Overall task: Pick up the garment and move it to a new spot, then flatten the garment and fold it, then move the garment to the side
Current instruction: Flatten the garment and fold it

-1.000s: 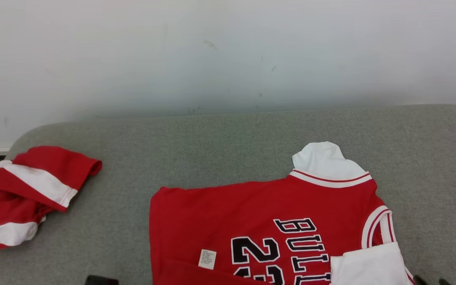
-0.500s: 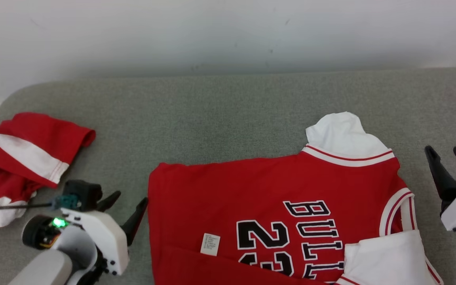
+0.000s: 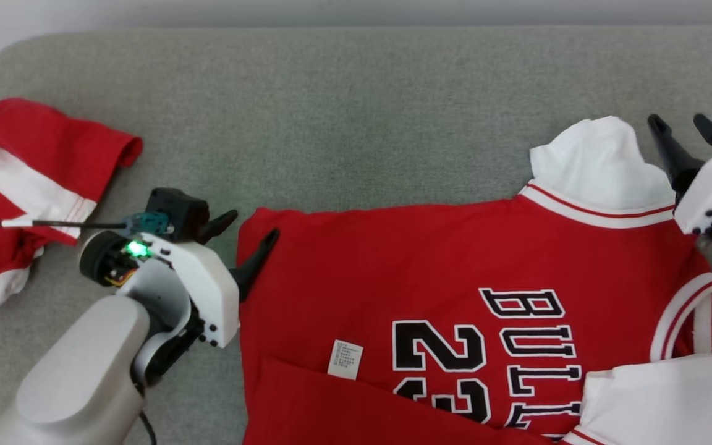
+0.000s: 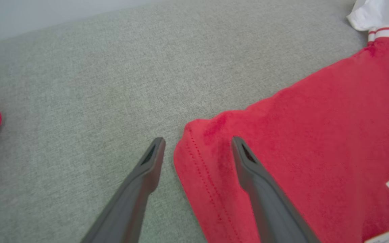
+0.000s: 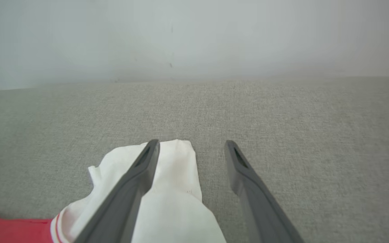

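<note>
Now the left gripper (image 4: 198, 139) stands released and empty. One finger is over the bare pad (image 3: 362, 111) and the other over red cloth, so the hem at the jersey's (image 3: 455, 259) far-left corner (image 4: 194, 130) runs between them. I cannot tell whether the tips touch the cloth yet. The right gripper (image 5: 192, 141) is likewise spread wide and holds nothing. Its left finger lies over the white sleeve (image 3: 597, 167) and its right finger over bare pad, with the sleeve's edge between.

The jersey lies front-up in the middle of the pad. Its near edge looks partly turned over, and a second white sleeve is laid across the near right. Red-and-white shorts (image 3: 28, 167) sit well apart to the left, out of the way.

This looks like a two-corner pinch on the far edge, ready for smoothing or a fold toward the robot.

- Each gripper should sink until its tips press the pad, so every layer at the edge is caught and not the top one alone.
- The left gripper should bite past the stitched hem, because a thin nip may slip out.
- The sleeve is loose and floppy, so the right gripper would hold more surely nearer the striped trim (image 3: 603, 213).
- Both should close together and lift evenly, keeping the far edge taut between them without dragging the body out of line.
</note>
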